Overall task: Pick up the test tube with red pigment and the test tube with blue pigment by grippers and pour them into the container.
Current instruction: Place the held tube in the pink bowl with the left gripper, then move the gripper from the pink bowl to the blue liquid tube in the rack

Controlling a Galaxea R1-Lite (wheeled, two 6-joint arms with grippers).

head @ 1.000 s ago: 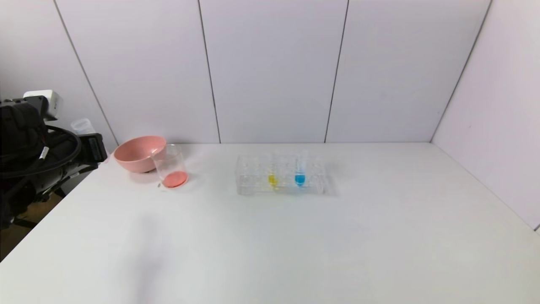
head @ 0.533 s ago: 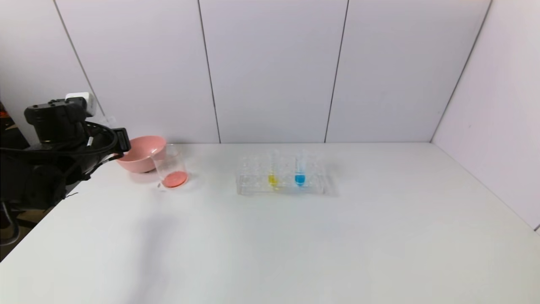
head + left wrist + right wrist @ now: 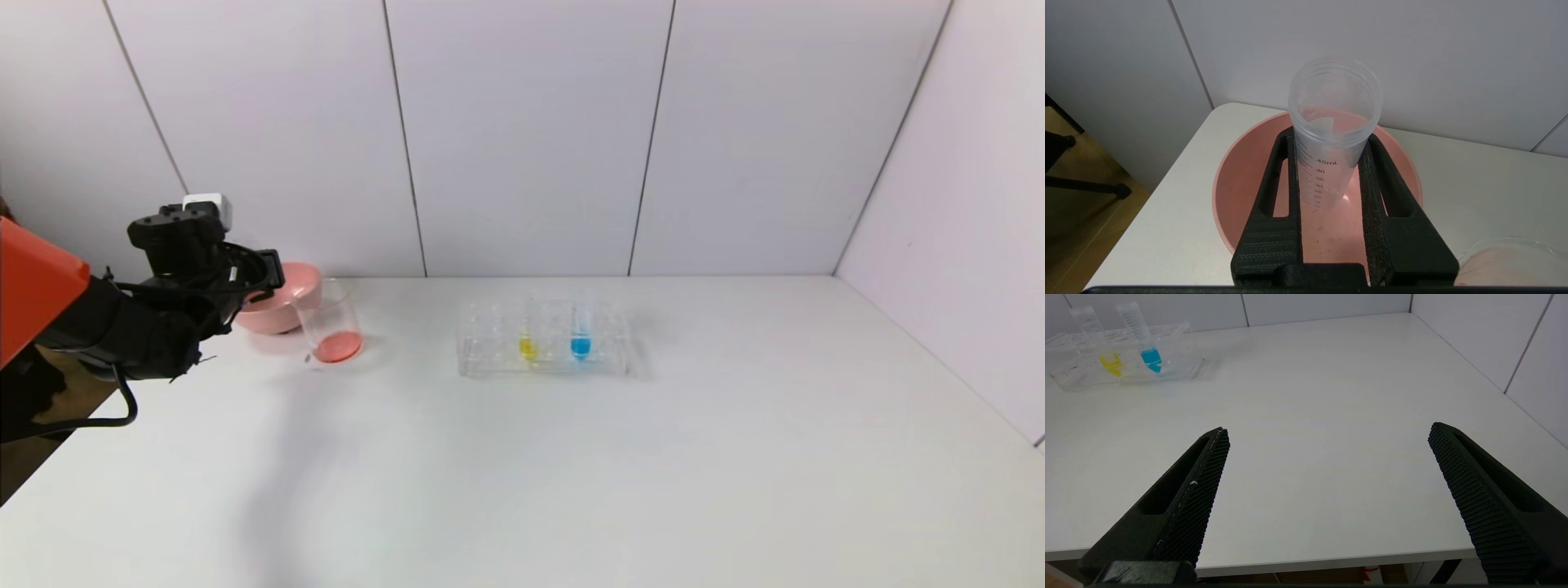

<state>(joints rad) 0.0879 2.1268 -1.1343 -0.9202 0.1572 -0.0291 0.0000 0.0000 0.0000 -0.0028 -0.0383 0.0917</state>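
Now the left gripper [image 3: 1331,171], closed on the empty, light, slippery clear tube [image 3: 1331,134], is being moved over the pink bowl [image 3: 1241,183].

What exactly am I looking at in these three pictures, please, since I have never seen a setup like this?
This is a two-armed robot at a white table. The wide picture comes from its head; the other two come from cameras on its wrists. The left gripper holds an emptied clear tube over a pink bowl. Beside the bowl stands a glass beaker with red liquid in it. A clear rack holds a blue-tipped tube and a yellow-tipped tube. The right gripper waits open at the near table edge.
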